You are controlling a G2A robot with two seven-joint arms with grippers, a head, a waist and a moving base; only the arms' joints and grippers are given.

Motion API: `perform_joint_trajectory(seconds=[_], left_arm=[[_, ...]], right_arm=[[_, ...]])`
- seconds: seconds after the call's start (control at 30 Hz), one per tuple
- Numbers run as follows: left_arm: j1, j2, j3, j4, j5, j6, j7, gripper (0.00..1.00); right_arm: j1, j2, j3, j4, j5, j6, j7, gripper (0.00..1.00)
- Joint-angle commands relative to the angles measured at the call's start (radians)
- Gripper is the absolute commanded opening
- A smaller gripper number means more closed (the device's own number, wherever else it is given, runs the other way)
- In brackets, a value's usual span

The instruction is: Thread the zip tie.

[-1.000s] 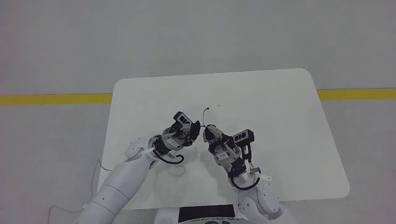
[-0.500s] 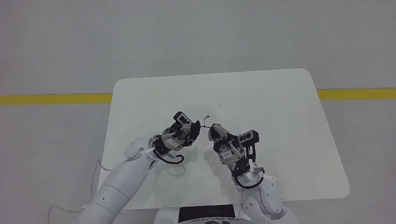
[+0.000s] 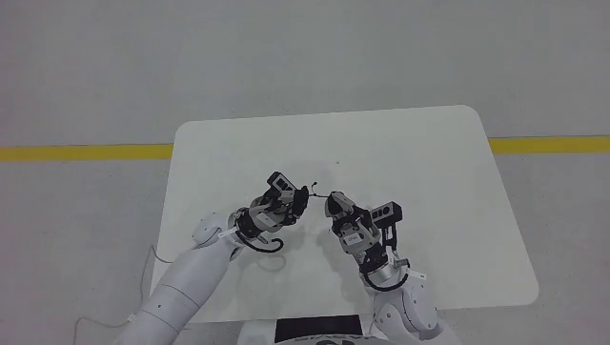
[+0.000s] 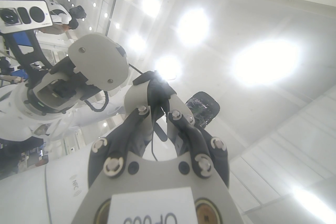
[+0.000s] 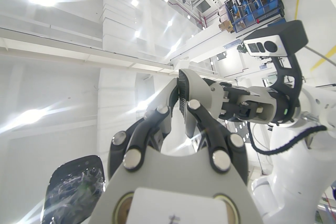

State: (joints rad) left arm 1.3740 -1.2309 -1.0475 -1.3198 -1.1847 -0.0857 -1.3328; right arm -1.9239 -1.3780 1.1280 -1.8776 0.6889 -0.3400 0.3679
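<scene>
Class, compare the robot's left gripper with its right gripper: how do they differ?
The left gripper clamps the black plastic zip tie, strap trailing between its fingers; the right gripper pinches it at its fingertips. From above, the left gripper points sideways, the right gripper mostly forward. Both are shut.

From above, the zip tie (image 3: pixel 315 192) is just a hair-thin line between left tool (image 3: pixel 302 195) and right tool (image 3: pixel 333 198), too small to tell head from tail, or whether it's through. On the left wrist view, ceiling glare swallows its upper end. On the right wrist view, the pressed-together pads (image 5: pixel 183 87) hide whatever they pinch.
</scene>
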Motion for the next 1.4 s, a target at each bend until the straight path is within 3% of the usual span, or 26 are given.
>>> perform_joint_trajectory(seconds=[0.0, 1.37], left_arm=[[0.000, 0.000, 0.000, 0.000, 0.000, 0.000, 0.000, 0.00], [0.000, 0.000, 0.000, 0.000, 0.000, 0.000, 0.000, 0.00]], right_arm=[[-0.001, -0.001, 0.002, 0.001, -0.001, 0.000, 0.000, 0.00], [-0.015, -0.010, 0.041, 0.020, 0.000, 0.000, -0.014, 0.00]])
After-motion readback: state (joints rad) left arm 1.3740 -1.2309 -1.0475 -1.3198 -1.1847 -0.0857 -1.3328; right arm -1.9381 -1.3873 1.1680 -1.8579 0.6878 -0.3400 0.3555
